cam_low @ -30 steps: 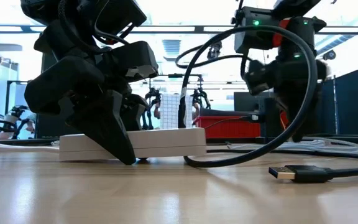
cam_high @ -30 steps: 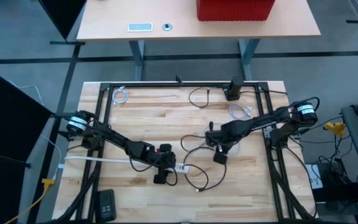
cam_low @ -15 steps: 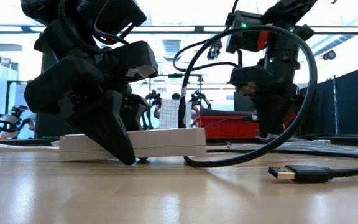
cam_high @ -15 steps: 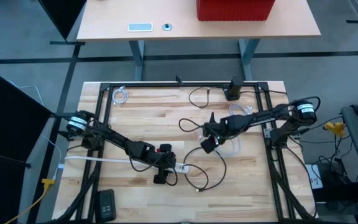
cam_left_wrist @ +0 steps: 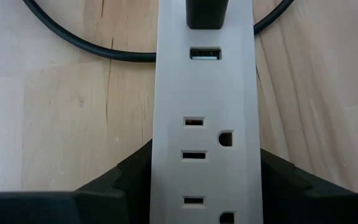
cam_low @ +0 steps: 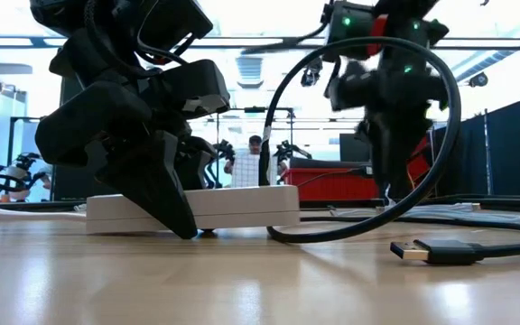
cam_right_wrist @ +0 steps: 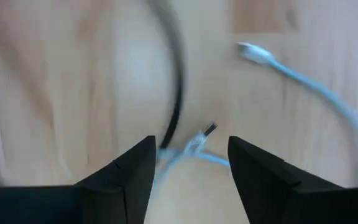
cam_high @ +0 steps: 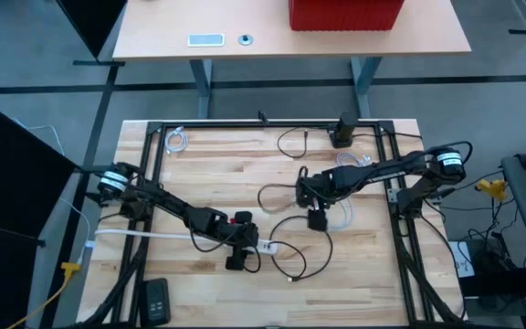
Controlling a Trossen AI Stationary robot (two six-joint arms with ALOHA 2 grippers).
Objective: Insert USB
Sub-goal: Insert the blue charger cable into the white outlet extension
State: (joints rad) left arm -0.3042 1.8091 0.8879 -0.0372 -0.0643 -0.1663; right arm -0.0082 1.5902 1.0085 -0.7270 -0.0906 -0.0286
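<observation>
Black USB plug (cam_low: 420, 251) flat on table (cam_low: 242, 280).

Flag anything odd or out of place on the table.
A black USB plug lies loose on the wood, not in the power strip, whose USB port is empty. The right gripper is open and holds nothing, above tangled cables.

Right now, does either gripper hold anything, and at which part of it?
The left gripper clamps the white power strip across its two long sides. The right gripper is open and holds nothing.
</observation>
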